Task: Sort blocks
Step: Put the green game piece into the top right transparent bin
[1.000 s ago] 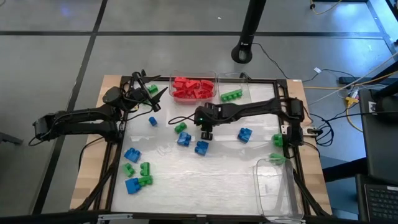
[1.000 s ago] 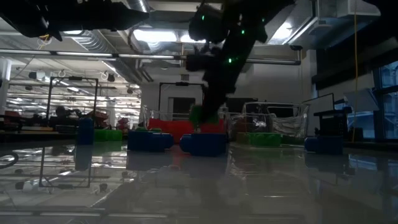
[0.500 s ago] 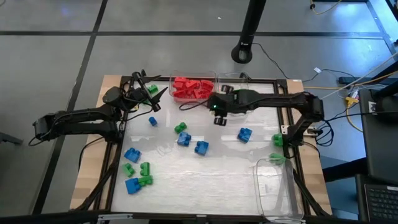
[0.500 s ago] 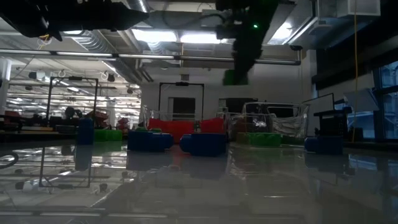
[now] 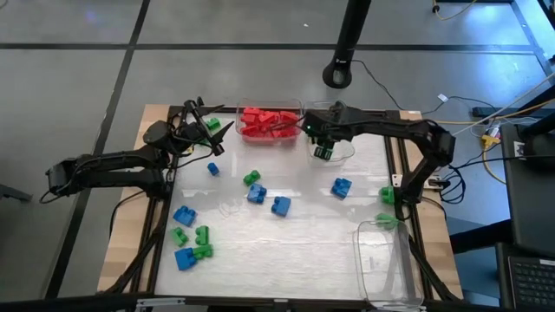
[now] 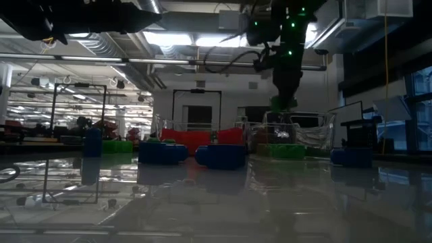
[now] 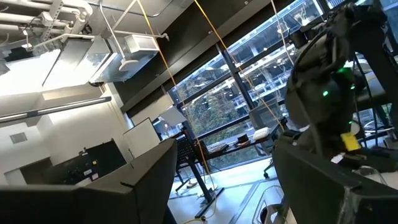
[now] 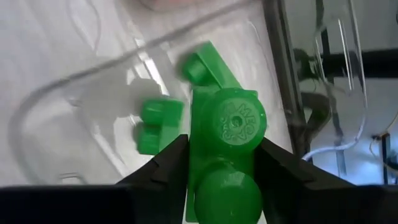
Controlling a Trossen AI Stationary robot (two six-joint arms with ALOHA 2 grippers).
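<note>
**Right gripper holds green brick over the green bin**

Right gripper [image 5: 324, 152] is above the clear bin [image 5: 341, 111] at the table's far edge, fingers clamped on a green brick [image 8: 224, 155]. Right wrist view: embossed marking on the brick's round stud, too small to make out; more green bricks [image 8: 160, 124] lie in the bin below. Low view shows the gripper [image 6: 282, 106] raised above the table, green piece at its tip.

Red bricks [image 5: 267, 122] fill the neighbouring bin. Blue bricks [image 5: 280, 205] and green bricks [image 5: 252, 178] lie scattered on the table [image 5: 303, 243]; another clear bin [image 5: 388, 260] sits at the near right corner.

Left gripper [image 5: 211, 136] waits at the far left, fingers apart, holding nothing.
</note>
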